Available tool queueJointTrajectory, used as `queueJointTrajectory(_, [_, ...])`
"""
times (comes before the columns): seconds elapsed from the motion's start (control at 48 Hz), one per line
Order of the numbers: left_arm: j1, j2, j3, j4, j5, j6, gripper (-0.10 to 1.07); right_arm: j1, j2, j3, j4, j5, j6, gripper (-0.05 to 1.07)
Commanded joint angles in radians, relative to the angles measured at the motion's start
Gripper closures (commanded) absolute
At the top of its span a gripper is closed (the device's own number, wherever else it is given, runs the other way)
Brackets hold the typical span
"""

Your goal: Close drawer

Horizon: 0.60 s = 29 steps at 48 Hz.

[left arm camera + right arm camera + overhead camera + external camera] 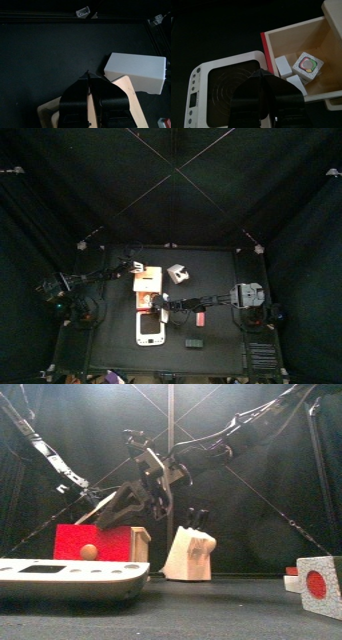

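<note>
We see the drawer [304, 60] pulled open on the worktop, just behind the flat white device [218, 85], with small blocks inside. Above that device's rear edge our right claw [264, 74] hovers, jaws together and empty. Farther behind the device, our left claw [89, 75] is likewise closed, over the drawer's wooden top.

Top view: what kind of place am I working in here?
Likely a lab test pen: black curtains wall in a small black table, with props like a drawer, a hotplate and a knife block.
</note>
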Motion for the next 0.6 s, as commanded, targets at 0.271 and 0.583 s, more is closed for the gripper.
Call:
queueJointTrajectory(0.271, [-0.005, -0.006, -0.011, 0.002, 0.005, 0.002, 0.58, -0.087, 0.0, -0.057, 0.002, 0.008, 0.0, 0.59])
queueJointTrajectory(0.583, [-0.003, -0.009, -0.008, 0.002, 0.005, 0.002, 0.58, -0.135, 0.008, -0.084, -0.002, 0.029, -0.002, 0.59])
